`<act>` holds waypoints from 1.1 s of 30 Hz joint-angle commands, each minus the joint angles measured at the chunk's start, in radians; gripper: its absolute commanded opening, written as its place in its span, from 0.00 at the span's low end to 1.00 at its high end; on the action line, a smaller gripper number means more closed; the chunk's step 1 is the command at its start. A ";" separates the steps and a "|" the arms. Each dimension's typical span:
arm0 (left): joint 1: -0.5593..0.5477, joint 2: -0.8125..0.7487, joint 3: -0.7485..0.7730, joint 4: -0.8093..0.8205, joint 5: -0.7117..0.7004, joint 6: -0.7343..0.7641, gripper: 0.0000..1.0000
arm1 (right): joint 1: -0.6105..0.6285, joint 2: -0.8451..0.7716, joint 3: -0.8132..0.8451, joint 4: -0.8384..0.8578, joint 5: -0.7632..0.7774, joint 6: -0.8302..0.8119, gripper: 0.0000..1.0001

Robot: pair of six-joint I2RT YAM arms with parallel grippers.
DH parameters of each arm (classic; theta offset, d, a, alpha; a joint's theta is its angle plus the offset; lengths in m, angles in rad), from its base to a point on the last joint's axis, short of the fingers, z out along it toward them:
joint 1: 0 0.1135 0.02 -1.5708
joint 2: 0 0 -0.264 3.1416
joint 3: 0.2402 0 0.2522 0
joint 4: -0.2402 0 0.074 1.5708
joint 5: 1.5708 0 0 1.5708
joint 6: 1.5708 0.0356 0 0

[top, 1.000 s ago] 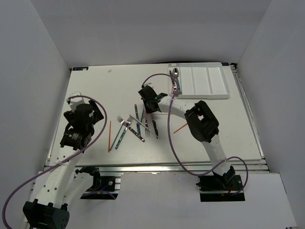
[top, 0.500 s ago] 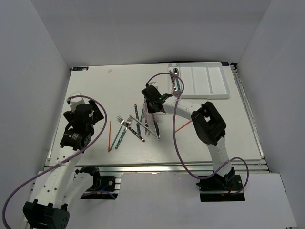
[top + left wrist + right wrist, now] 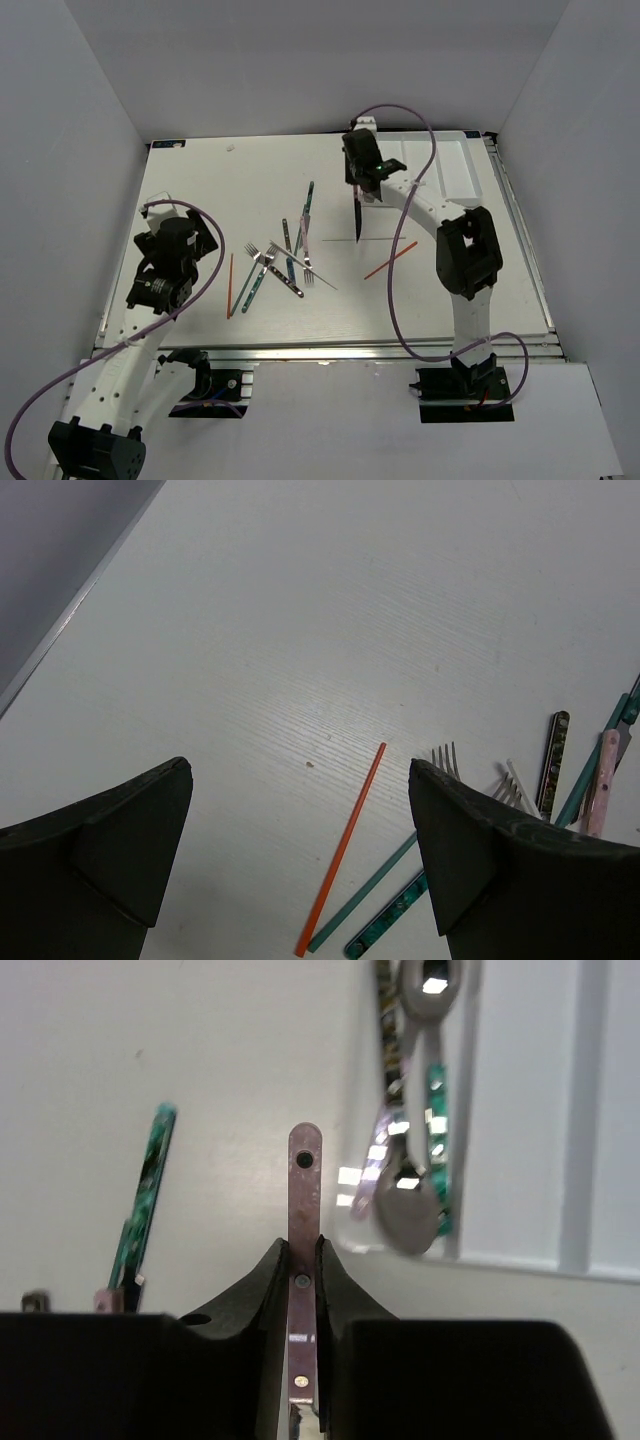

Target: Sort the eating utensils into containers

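My right gripper (image 3: pixel 362 186) is shut on a pink-handled utensil (image 3: pixel 304 1175), whose dark blade end hangs below it (image 3: pixel 357 218). It holds the utensil above the table beside the white tray's (image 3: pixel 452 166) left edge. In the right wrist view (image 3: pixel 303 1250) two spoons (image 3: pixel 410 1195) lie in the tray's (image 3: pixel 520 1110) leftmost slot. My left gripper (image 3: pixel 298 770) is open and empty over an orange chopstick (image 3: pixel 342 845). Several forks and knives lie piled mid-table (image 3: pixel 285 262).
A second orange chopstick (image 3: pixel 390 260) lies right of centre. A teal-handled utensil (image 3: pixel 308 200) lies at the top end of the pile, touching it, also in the right wrist view (image 3: pixel 145 1190). The right arm and its purple cable (image 3: pixel 420 130) cross over the tray. White walls surround the table.
My right gripper has lifted the pink-handled utensil out of the pile and carried it up and right to the tray's left edge. The left arm has not moved.
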 commanded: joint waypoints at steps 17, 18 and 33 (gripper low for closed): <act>-0.004 0.052 -0.006 0.006 0.013 0.008 0.98 | -0.308 0.384 0.569 0.227 -0.038 -0.279 0.00; -0.004 0.053 -0.006 0.006 0.013 0.008 0.98 | -0.313 0.391 0.575 0.233 -0.052 -0.282 0.00; -0.004 0.059 -0.006 0.004 0.008 0.008 0.98 | -0.336 0.391 0.510 0.298 -0.133 -0.253 0.00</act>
